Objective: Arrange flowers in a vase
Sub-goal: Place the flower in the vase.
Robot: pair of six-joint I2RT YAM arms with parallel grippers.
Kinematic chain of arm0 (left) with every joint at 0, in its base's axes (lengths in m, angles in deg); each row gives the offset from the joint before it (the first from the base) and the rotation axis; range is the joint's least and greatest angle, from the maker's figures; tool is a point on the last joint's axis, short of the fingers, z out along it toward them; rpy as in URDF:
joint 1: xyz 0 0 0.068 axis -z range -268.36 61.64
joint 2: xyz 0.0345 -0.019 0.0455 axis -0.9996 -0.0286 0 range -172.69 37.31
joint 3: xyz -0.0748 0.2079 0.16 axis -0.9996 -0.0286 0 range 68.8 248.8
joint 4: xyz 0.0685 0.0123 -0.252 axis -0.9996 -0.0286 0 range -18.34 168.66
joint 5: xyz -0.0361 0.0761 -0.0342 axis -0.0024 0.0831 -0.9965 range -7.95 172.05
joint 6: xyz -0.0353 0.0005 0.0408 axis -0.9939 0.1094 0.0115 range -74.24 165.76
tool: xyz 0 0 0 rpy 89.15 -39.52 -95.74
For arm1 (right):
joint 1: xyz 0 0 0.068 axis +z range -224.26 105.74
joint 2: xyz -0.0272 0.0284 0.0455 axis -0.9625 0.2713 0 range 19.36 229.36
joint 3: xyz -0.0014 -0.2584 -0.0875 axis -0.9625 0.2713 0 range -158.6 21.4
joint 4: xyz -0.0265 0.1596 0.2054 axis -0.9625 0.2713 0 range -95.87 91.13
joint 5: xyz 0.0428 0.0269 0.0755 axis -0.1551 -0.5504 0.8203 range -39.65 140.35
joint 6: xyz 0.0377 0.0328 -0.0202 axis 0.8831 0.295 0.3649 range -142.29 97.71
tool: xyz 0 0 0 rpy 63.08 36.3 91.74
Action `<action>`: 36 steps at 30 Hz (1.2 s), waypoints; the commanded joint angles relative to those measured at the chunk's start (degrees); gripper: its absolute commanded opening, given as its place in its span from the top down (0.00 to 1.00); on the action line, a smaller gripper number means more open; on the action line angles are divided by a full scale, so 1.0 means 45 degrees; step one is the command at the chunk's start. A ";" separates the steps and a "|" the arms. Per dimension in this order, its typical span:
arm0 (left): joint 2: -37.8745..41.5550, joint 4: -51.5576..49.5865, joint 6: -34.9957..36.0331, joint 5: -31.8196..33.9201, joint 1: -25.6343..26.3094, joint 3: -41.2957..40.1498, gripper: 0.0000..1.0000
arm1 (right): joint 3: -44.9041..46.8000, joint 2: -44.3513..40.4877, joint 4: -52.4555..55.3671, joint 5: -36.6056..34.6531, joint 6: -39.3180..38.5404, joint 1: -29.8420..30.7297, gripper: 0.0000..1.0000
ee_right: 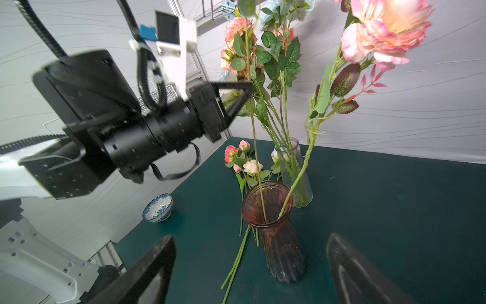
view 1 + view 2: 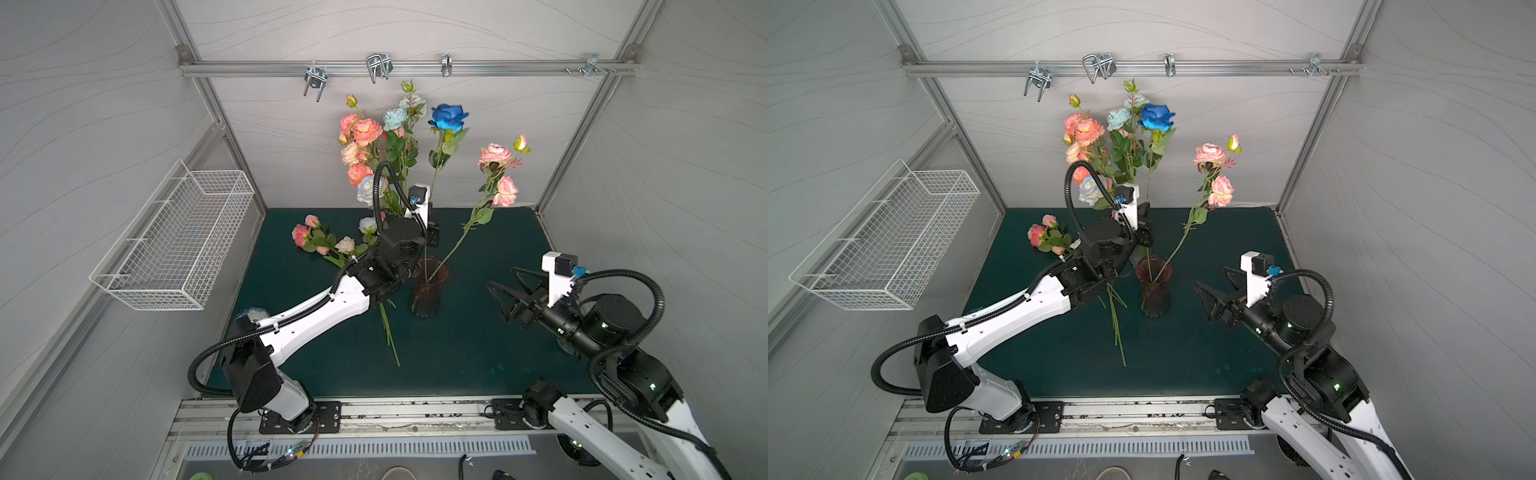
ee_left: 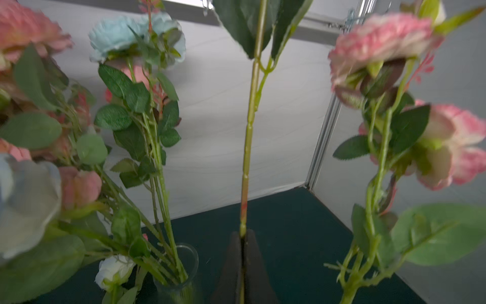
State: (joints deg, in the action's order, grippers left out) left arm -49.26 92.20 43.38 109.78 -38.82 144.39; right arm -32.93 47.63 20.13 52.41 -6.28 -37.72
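My left claw (image 3: 243, 235) is pressed together on the blue rose (image 2: 448, 116) stem, whose foot stands in the brown vase (image 2: 430, 291) beside a pink spray (image 2: 494, 156); my right claw (image 2: 501, 277) hangs spread near the vase, above the surface (image 2: 457, 353)

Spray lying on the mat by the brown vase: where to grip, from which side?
Likely the bare lower stems, from above, jaws across them: they lie flat on the mat, leafless, clear of the brown vase; the bloom end is leafy and bulky.
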 commanded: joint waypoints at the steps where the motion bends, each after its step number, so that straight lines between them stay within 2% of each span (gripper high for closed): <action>1: 0.0575 0.0278 -0.0678 0.0311 -0.0054 -0.0627 0.81 | 0.0133 -0.0094 -0.0091 -0.0087 -0.0200 0.0069 0.09; 5: 0.1064 -0.1604 -0.1860 0.0938 -0.0039 -0.0949 0.66 | 0.0187 0.0040 -0.0228 0.0041 -0.0120 0.0079 0.08; 8: 0.2158 -0.2723 -0.3077 0.1180 -0.0032 -0.1554 0.54 | 0.0322 0.0055 -0.0361 0.0131 -0.0006 0.0068 0.08; 11: 0.3613 -0.3746 -0.4047 0.1527 0.0204 -0.2426 0.48 | 0.0469 0.0053 -0.0490 0.0191 0.0096 0.0093 0.07; 15: 0.5292 -0.5916 -0.5964 0.2431 0.0064 -0.3858 0.47 | 0.0519 0.0113 -0.0558 0.0294 0.0134 0.0087 0.07; 17: 0.5656 -0.7277 -0.7321 0.2124 -0.0735 -0.4353 0.48 | 0.0554 0.0146 -0.0656 0.0322 0.0168 0.0083 0.07; 19: 0.5789 -0.8304 -0.8836 0.0776 -0.2272 -0.4967 0.50 | 0.0655 0.0147 -0.0772 0.0357 0.0260 0.0086 0.07; 21: 0.5741 -0.8170 -0.9801 -0.1068 -0.4087 -0.5720 0.53 | 0.0719 0.0182 -0.0797 0.0368 0.0299 0.0083 0.07; 23: 0.5199 -0.7609 -1.0263 -0.2569 -0.5619 -0.6204 0.53 | 0.0771 0.0221 -0.0813 0.0329 0.0331 0.0092 0.07; 25: 0.4022 -0.7736 -1.0437 -0.2881 -0.6445 -0.5828 0.52 | 0.0821 0.0240 -0.0749 0.0293 0.0381 0.0086 0.07; 28: 0.1883 -0.8015 -1.0444 -0.2975 -0.7081 -0.4770 0.49 | 0.0860 0.0186 -0.0636 0.0171 0.0417 0.0077 0.07; 31: -0.0533 -0.9022 -1.0357 -0.3211 -0.7517 -0.2984 0.50 | 0.0834 0.0109 -0.0547 0.0042 0.0407 0.0070 0.07; 36: -0.3308 -1.0131 -1.0093 -0.2810 -0.7661 -0.0677 0.50 | 0.0822 0.0003 -0.0393 -0.0104 0.0346 0.0070 0.07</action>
State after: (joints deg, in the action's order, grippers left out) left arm -60.84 50.81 -1.38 96.99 -72.76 136.72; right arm -29.13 48.44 18.20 52.72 -4.73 -37.72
